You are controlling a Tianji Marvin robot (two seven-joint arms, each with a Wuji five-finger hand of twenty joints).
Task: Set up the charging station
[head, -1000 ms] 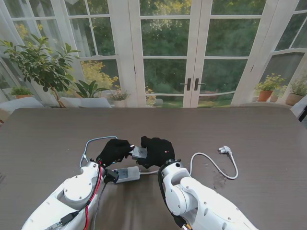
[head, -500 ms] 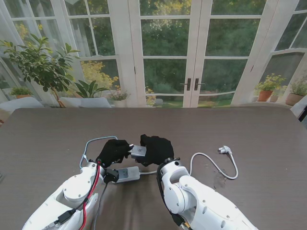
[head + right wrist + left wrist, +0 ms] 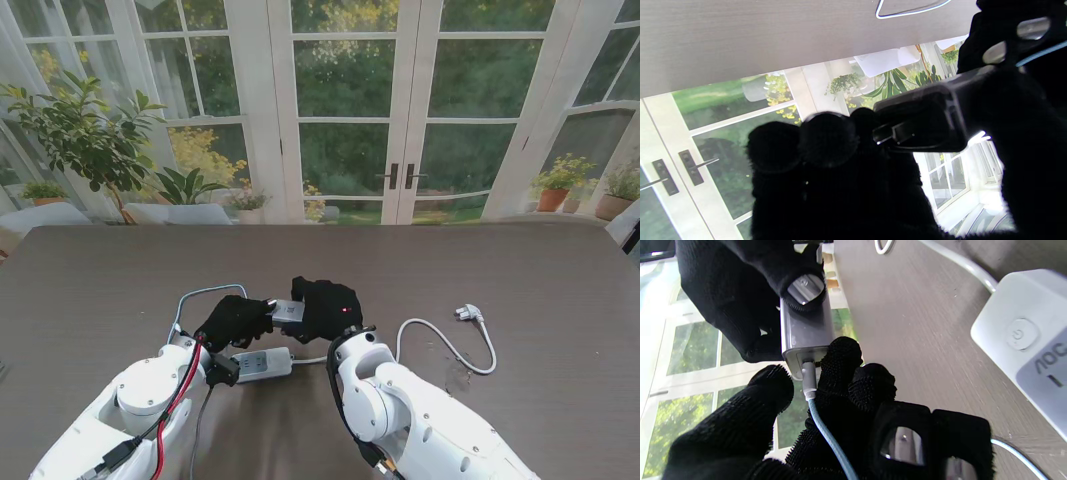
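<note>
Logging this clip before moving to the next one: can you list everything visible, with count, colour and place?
Charger brick: one, grey, held off the table between both hands.
Charging cable: one, pale blue, plugged into the brick, looping on the table to my left.
Power strip: one, white, on the table nearer to me than the hands.
Power cord: one, white, from the strip to its plug on my right.
Table: one, dark brown.
Potted plants: several, green, behind the table by the windows.
Left hand: black glove, gripping the cable plug.
Right hand: black glove, holding the brick.
</note>
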